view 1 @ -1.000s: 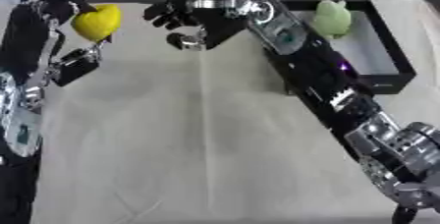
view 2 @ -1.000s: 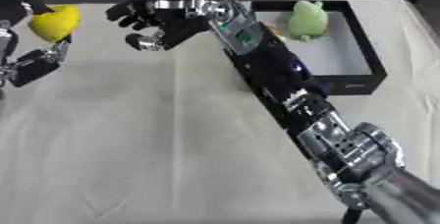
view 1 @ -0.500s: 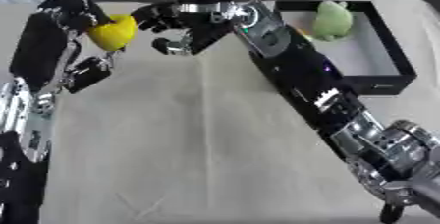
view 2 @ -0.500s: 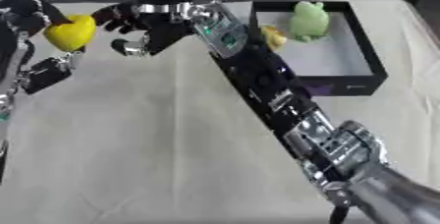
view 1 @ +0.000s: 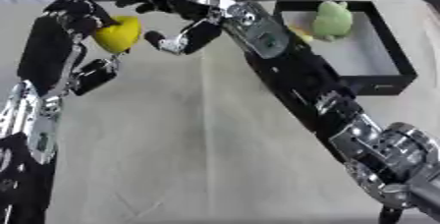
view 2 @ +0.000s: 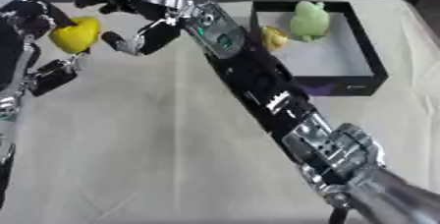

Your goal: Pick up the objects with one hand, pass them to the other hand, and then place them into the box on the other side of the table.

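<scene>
Table: the wide table covered with a pale cloth (view 1: 189,159) is filling both views, and nearly all of the middle and near part is bare.
Right arm: the long black and silver right arm (view 1: 292,80) is reaching from the near right corner across the cloth to the far left.
Box: the black open box with a pale floor (view 2: 365,46) is standing at the far right of the table; a light green soft toy (view 2: 308,19) is sitting inside it at the far end, and a small yellow-orange thing (view 2: 273,36) is lying beside the toy, at the left wall.
Left hand: the left hand (view 1: 75,13) is raised at the far left, its fingers curling over the top of the yellow rounded object (view 1: 119,34) and holding it above the table.
Right hand: the right hand (view 1: 176,19) is spread wide, fingers above and thumb below, just beside the yellow object on its right side; whether it is already touching it, I cannot tell.
Step in hand: in my judgement this is the passing step, from the left hand to the right hand.
Next move: the right hand needs to be closing around the yellow object before the left hand is letting go, and then the arm should be carrying it to the box at the far right.
</scene>
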`<act>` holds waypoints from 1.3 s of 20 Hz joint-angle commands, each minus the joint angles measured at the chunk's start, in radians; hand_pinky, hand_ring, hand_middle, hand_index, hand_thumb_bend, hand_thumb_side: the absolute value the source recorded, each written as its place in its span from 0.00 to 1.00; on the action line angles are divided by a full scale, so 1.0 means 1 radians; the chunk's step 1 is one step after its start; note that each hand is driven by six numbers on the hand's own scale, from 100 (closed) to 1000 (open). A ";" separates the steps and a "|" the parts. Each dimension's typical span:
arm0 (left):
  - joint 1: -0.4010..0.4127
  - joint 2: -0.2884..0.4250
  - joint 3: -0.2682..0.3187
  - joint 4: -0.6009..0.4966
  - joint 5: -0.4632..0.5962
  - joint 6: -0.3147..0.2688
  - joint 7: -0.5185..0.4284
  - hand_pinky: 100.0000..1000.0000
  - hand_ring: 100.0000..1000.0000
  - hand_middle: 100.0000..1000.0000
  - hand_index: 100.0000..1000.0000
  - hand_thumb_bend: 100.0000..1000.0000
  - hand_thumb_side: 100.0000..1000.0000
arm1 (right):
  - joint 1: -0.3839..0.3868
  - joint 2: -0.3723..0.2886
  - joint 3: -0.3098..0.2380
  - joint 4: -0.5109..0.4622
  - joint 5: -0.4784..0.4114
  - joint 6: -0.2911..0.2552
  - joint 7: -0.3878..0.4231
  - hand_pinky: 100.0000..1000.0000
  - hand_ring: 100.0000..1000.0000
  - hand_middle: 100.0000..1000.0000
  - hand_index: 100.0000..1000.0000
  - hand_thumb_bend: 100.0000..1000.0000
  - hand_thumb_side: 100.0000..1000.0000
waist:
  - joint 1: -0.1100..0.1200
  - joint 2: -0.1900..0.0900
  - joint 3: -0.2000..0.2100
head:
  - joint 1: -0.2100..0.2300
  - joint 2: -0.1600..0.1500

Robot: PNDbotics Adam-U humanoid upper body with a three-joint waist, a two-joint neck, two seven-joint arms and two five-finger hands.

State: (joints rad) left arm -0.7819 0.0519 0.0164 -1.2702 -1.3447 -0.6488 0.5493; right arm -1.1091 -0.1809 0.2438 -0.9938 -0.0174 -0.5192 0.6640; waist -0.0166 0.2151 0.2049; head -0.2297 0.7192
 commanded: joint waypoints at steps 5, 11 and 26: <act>-0.025 -0.001 -0.001 -0.002 0.040 -0.026 0.018 0.63 0.47 0.43 0.51 0.00 0.00 | -0.026 -0.011 0.007 -0.007 -0.030 -0.088 0.075 0.97 1.00 0.85 1.00 0.00 0.00 | 0.005 -0.015 -0.001 | 0.008 0.001; -0.038 -0.005 -0.001 0.006 0.045 -0.039 0.027 0.63 0.47 0.43 0.51 0.00 0.00 | -0.030 -0.011 0.009 0.017 -0.007 -0.137 0.102 0.96 1.00 0.84 1.00 0.00 0.00 | 0.004 -0.016 -0.003 | 0.011 0.006; -0.048 -0.021 0.002 0.033 0.069 -0.058 0.026 0.63 0.47 0.42 0.51 0.00 0.00 | -0.036 0.004 0.016 0.037 -0.046 -0.216 0.129 0.95 1.00 0.69 1.00 0.00 0.00 | 0.000 -0.017 0.000 | 0.010 0.015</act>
State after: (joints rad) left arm -0.8093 0.0264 0.0168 -1.2271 -1.2837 -0.6641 0.5356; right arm -1.1179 -0.1730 0.2599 -0.9335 -0.0476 -0.5611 0.6221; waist -0.0200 0.2169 0.2042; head -0.2216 0.7364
